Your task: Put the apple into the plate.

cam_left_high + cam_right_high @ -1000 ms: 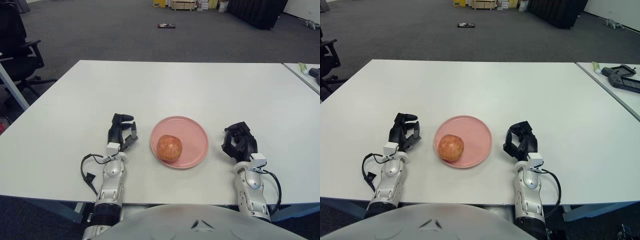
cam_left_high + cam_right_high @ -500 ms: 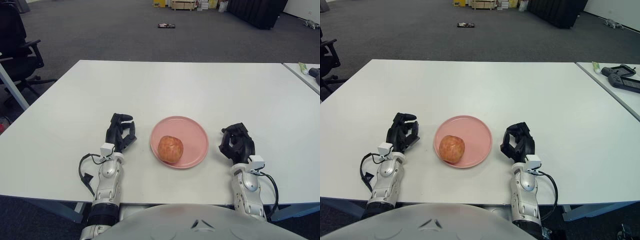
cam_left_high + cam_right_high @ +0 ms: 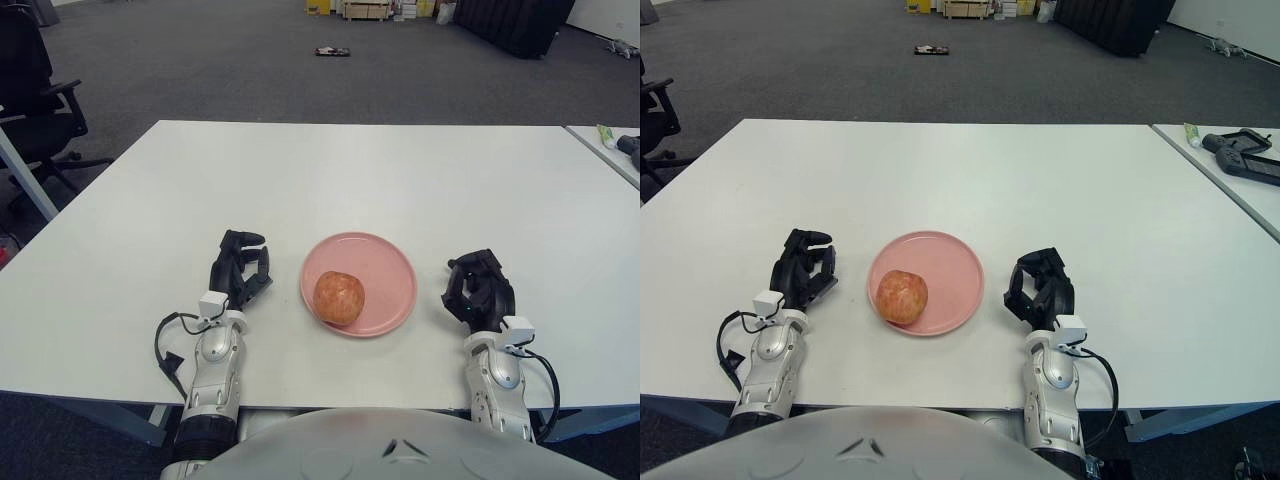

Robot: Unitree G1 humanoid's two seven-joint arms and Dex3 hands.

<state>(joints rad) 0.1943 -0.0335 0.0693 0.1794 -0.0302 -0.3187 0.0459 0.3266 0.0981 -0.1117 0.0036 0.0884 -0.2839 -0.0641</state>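
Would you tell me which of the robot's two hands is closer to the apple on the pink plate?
The left hand is closer. The apple sits on the left part of the pink plate, so the right hand, beyond the plate's right rim, is farther away.

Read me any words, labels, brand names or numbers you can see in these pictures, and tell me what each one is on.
No readable text anywhere.
Apple, pink plate, white table: no text or label shows.
Left robot hand and right robot hand: no markings can be read.
Boxes on the far floor: too small to read.
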